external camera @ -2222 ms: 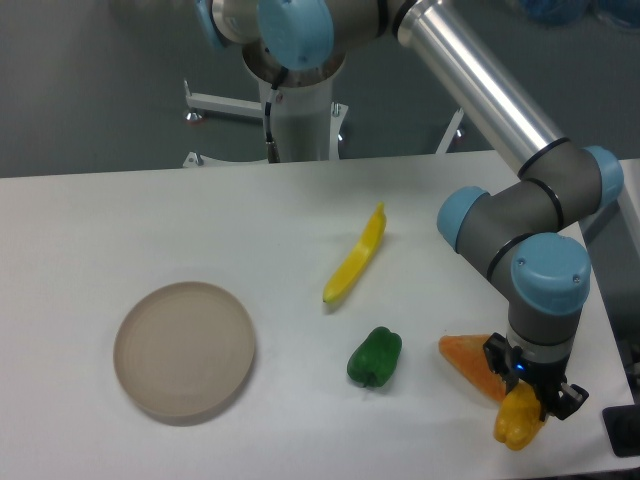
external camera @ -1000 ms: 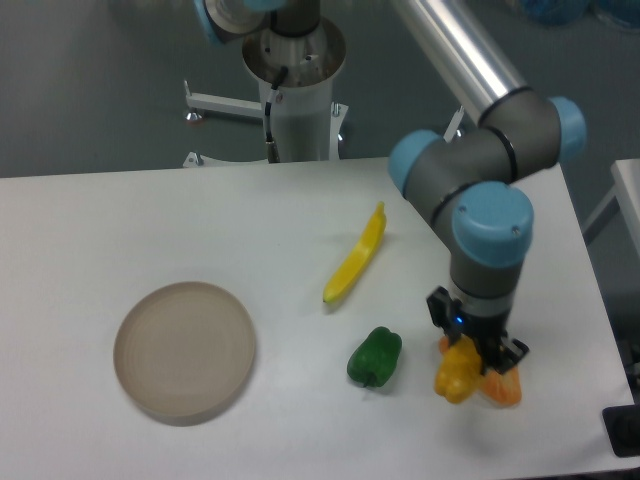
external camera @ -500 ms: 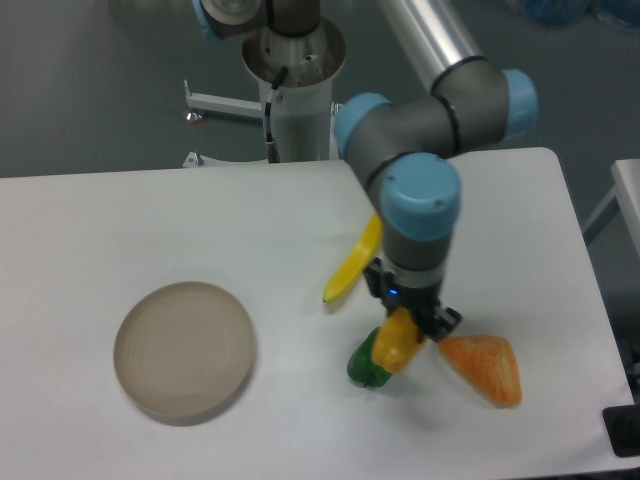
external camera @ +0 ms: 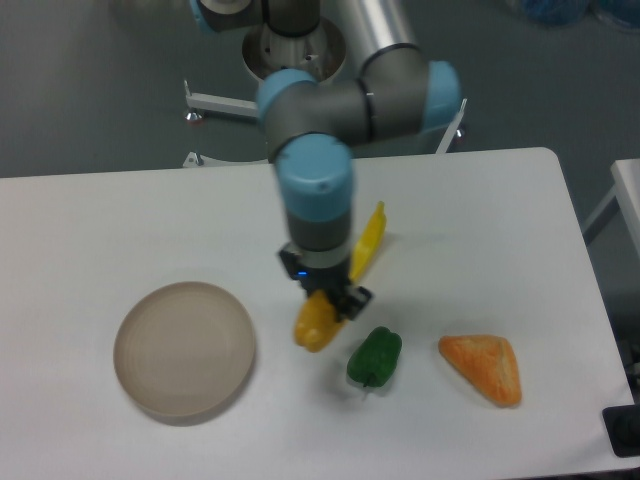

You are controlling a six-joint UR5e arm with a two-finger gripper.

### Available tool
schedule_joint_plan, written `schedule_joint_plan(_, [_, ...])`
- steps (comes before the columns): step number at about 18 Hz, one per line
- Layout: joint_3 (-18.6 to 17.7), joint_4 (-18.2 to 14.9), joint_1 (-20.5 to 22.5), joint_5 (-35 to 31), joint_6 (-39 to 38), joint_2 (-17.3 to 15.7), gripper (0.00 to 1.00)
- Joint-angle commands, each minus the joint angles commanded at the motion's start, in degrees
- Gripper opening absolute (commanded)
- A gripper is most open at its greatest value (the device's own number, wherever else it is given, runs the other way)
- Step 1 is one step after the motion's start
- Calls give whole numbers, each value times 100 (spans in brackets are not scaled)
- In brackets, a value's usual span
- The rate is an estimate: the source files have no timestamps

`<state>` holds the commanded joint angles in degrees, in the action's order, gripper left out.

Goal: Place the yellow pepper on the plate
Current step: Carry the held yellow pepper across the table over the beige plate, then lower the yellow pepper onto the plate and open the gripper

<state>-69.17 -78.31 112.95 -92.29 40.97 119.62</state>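
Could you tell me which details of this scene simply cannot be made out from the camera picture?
- Gripper fingertips: blurred, merging with the yellow pepper.
- Pepper's stem: hidden inside the gripper.
- Long yellow piece: lower end hidden behind the arm's wrist.
- Gap between pepper and table: one view cannot settle it.
- Plate: fully seen.

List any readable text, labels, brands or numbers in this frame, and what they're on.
None readable.
No print shows on the gripper holding the yellow pepper, nor on the plate, the green pepper, the orange wedge, the long yellow item or the table.
The arm's casing looks plain at this resolution.
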Motion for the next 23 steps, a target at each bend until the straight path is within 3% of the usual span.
schedule_joint_plan(13, [-132, 79, -1099, -236, -617, 510, 49])
schedule_joint_plan(23, [-141, 79, -1337, -439, -555, 694, 49])
